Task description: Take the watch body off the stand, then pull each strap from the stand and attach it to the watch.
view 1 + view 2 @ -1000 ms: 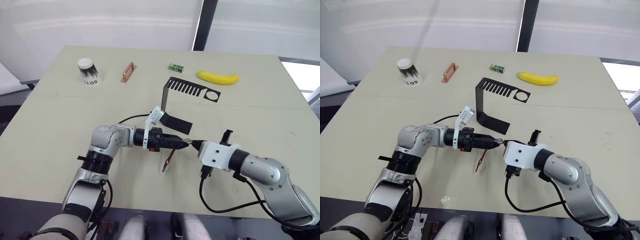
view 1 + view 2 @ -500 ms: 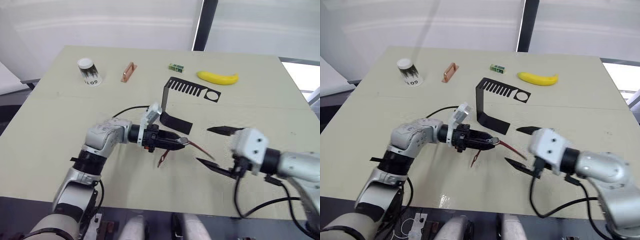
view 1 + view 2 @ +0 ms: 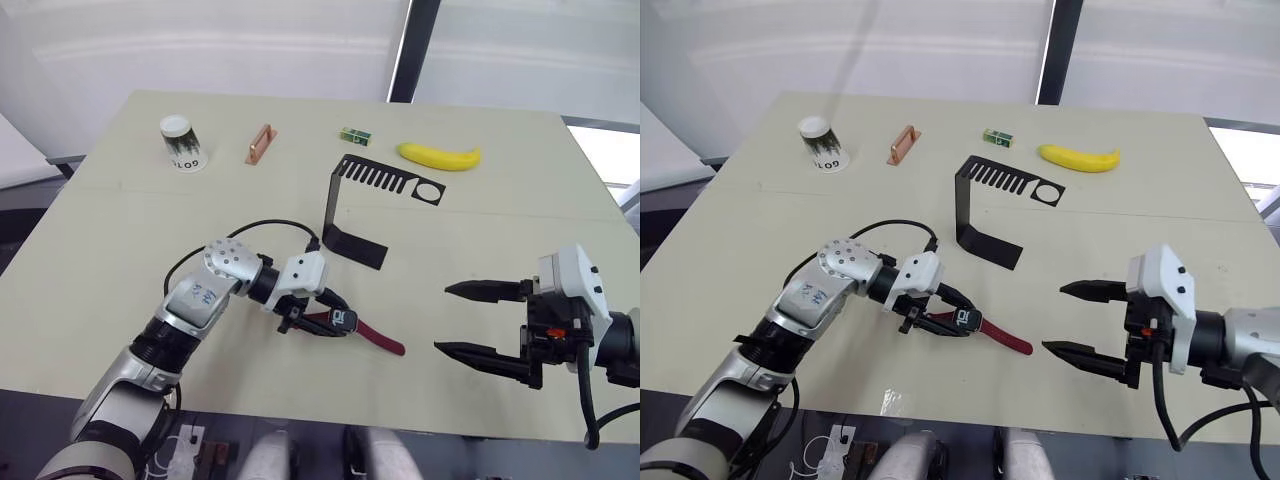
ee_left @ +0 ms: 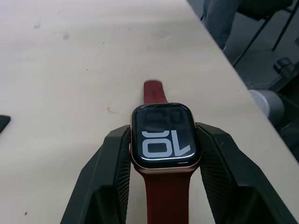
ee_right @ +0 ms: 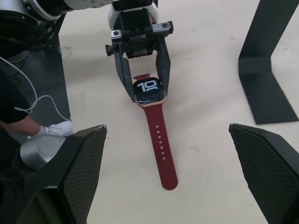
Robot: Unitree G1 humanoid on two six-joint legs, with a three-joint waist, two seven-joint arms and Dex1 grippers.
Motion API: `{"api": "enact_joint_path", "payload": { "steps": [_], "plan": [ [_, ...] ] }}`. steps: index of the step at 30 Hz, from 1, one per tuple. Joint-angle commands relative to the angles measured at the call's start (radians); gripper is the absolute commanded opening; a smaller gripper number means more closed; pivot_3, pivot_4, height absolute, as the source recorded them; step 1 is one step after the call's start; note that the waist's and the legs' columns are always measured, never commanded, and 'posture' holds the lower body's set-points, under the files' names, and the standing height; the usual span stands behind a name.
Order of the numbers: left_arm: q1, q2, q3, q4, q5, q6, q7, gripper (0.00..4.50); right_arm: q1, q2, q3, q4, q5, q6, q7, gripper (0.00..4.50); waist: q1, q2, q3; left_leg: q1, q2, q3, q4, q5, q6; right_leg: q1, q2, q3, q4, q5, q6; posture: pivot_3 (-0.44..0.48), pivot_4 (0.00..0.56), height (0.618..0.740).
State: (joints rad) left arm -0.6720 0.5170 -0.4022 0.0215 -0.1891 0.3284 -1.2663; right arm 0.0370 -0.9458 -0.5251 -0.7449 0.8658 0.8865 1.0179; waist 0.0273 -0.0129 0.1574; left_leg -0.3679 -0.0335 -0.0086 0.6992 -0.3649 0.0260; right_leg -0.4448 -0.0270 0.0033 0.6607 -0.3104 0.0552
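Fingers of my left gripper (image 3: 958,322) clenched the watch body (image 4: 161,136) near the table's (image 3: 120,240) front edge, both straps (image 5: 159,149) attached. Its lit screen read clearly in my left wrist view. My right gripper (image 3: 478,320) hung released, well apart from the stand (image 3: 345,205).

A lab: bare test table (image 3: 110,250) with stray props (cup (image 3: 183,143), banana (image 3: 438,156))

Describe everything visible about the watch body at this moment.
The watch body is a small rounded-rectangular case with a rose-gold rim and a lit dark glossy screen showing pale digits. It lies face up, low over the table, clamped at its sides by the left end effector. Dark-red straps extend from both its ends. The open right end effector is apart from it.
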Motion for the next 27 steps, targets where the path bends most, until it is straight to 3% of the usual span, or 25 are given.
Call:
{"api": "enact_joint_path", "payload": {
  "steps": [1, 10, 16, 19, 23, 27],
  "plan": [
    [0.027, -0.013, -0.029, -0.005, 0.058, -0.018, 0.048, 1.60, 0.019, -0.005, 0.020, -0.021, -0.013, -0.053, -0.011, 4.44, 0.000, 0.000, 0.000, 0.000, 0.000, 0.000, 0.000, 0.000, 0.000, 0.000, 0.000, 0.000, 0.000, 0.000, 0.000, 0.000, 0.150, 0.740],
    [0.067, -0.015, -0.033, -0.025, 0.104, 0.023, 0.092, 1.60, 0.058, -0.021, 0.109, 0.014, -0.124, -0.179, 0.007, 4.44, 0.000, 0.000, 0.000, 0.000, 0.000, 0.000, 0.000, 0.000, 0.000, 0.000, 0.000, 0.000, 0.000, 0.000, 0.000, 0.000, 0.150, 0.740],
    [0.081, 0.025, -0.002, -0.047, 0.083, 0.021, 0.066, 4.48, 0.064, -0.031, 0.135, 0.039, -0.154, -0.225, 0.016, 4.50, -0.001, 0.000, 0.000, 0.000, 0.000, 0.000, 0.000, 0.000, 0.000, 0.000, 0.000, 0.000, 0.000, 0.000, 0.000, 0.000, 0.150, 0.740],
    [0.101, 0.121, 0.097, -0.101, -0.015, 0.035, -0.020, 4.48, 0.084, -0.045, 0.101, 0.042, -0.144, -0.229, 0.035, 4.50, -0.005, 0.000, 0.000, 0.000, 0.001, 0.000, 0.000, 0.000, 0.000, 0.000, 0.000, 0.000, 0.000, 0.000, 0.000, 0.000, 0.150, 0.740],
    [0.193, 0.401, 0.372, -0.161, -0.256, 0.116, -0.248, 4.48, 0.154, -0.082, -0.056, 0.060, -0.089, -0.193, 0.114, 4.50, -0.009, 0.001, 0.000, 0.000, 0.001, 0.000, -0.001, 0.000, -0.001, 0.000, 0.001, 0.000, -0.001, 0.000, 0.000, 0.000, 0.150, 0.740],
    [0.279, 0.579, 0.524, -0.108, -0.315, 0.162, -0.305, 4.48, 0.222, -0.103, -0.160, 0.101, -0.106, -0.211, 0.187, 4.50, 0.001, 0.002, 0.000, 0.002, 0.001, 0.000, -0.001, -0.001, 0.001, 0.003, 0.000, -0.001, -0.003, 0.000, -0.001, 0.000, 0.150, 0.740]
  ]
}}
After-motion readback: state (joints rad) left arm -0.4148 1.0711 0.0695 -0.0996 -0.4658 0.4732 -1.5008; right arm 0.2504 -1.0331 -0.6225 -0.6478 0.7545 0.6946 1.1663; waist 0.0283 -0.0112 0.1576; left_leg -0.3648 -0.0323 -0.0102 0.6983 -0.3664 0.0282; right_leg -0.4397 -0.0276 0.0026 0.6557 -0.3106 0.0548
